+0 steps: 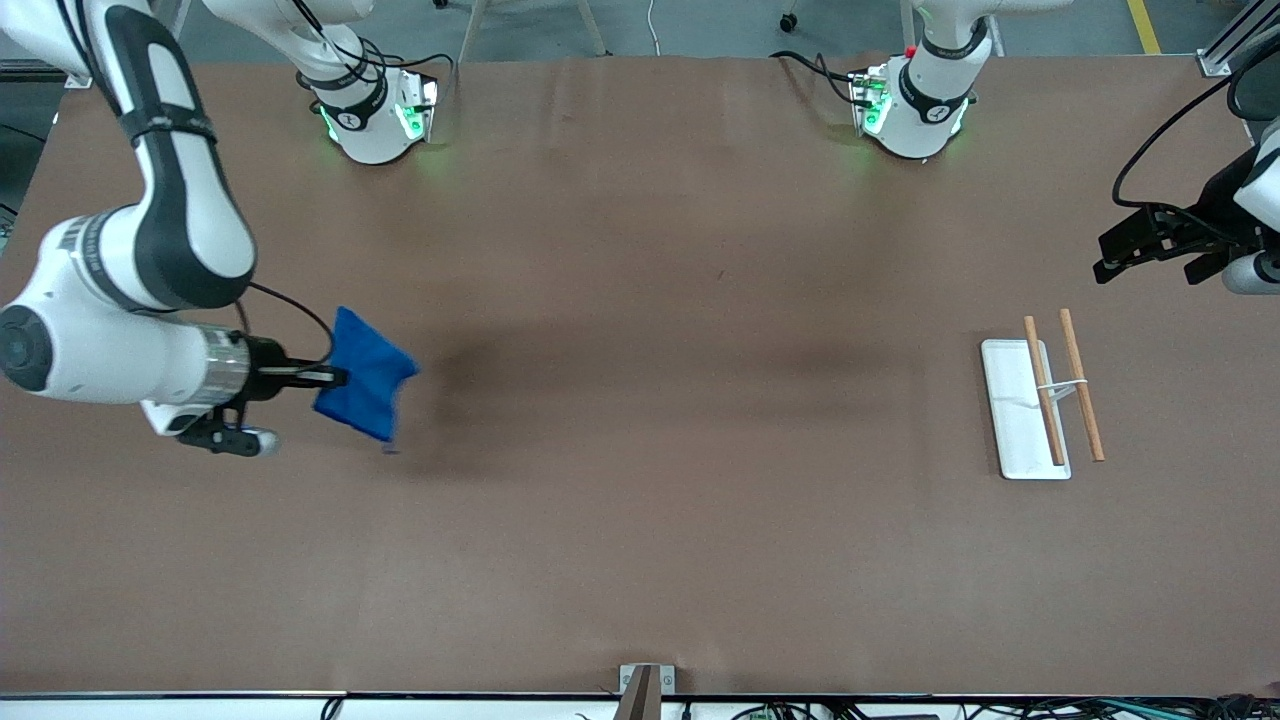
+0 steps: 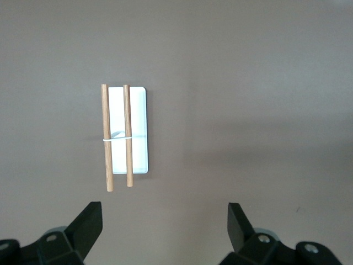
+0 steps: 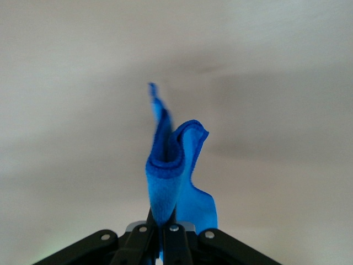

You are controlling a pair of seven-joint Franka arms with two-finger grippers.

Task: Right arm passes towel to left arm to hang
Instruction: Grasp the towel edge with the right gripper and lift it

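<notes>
The bright blue towel [image 1: 365, 385] hangs bunched in the air from my right gripper [image 1: 335, 376], over the table at the right arm's end. In the right wrist view the right gripper [image 3: 164, 220] is shut on a folded edge of the towel [image 3: 168, 165], which stands up between the fingers. My left gripper [image 1: 1148, 268] is up in the air at the left arm's end, open and empty. In the left wrist view the left gripper [image 2: 164, 221] has its fingers spread wide over bare table beside the rack.
A white tray [image 1: 1012, 410] with two wooden rods [image 1: 1043, 390] lies on the table near the left arm's end; it also shows in the left wrist view [image 2: 139, 110]. The brown table [image 1: 650, 450] stretches between the two arms.
</notes>
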